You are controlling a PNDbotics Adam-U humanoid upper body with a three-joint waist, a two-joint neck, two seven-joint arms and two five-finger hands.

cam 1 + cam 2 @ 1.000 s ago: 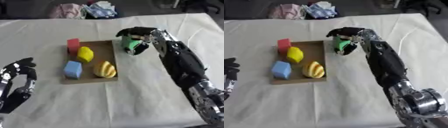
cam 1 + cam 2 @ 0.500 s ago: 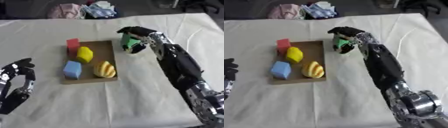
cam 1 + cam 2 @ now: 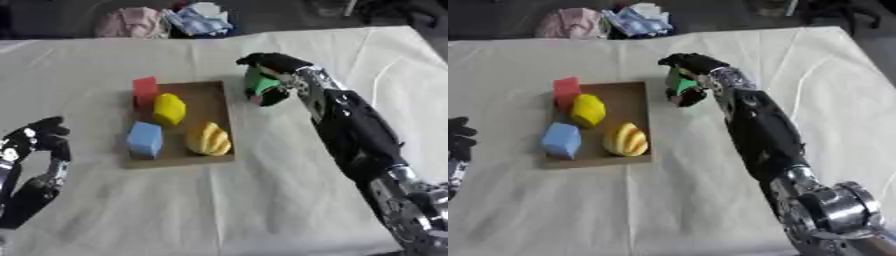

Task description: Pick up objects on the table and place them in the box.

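The right hand (image 3: pixel 267 75), curled round the green object (image 3: pixel 259 82), is now closer to the box (image 3: pixel 219 100) than a second ago. The object sits just beside the box's right edge.

Soft, even light falls on the pale cloth of the bench (image 3: pixel 262 200), bright without glare — its folds show only as faint grey creases. Shadows are weak: a thin dark edge beside the brown box (image 3: pixel 214 100) and a smudge under the right robot hand (image 3: pixel 267 82). Both views are blurred throughout, edges smeared. The far background above the bench lies dim and murky.
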